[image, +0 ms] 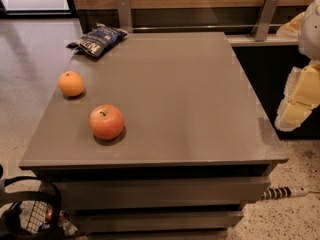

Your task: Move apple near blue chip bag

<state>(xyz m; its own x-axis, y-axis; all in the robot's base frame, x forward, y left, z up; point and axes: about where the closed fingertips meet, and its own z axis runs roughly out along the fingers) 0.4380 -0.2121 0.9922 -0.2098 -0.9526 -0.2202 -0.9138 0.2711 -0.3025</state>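
Note:
The apple (106, 122) is red-orange with a dark stem and sits upright on the grey table (180, 94) near its front left. The blue chip bag (97, 39) lies flat at the table's far left corner, dark navy with white lettering. My gripper (295, 113) hangs at the right edge of the view, beyond the table's right side, far from the apple and the bag. It holds nothing that I can see.
A smaller orange fruit (71, 83) sits near the table's left edge between apple and bag. Metal brackets (124, 13) and a wood wall stand behind the table. A black wire basket (27, 211) stands on the floor at bottom left.

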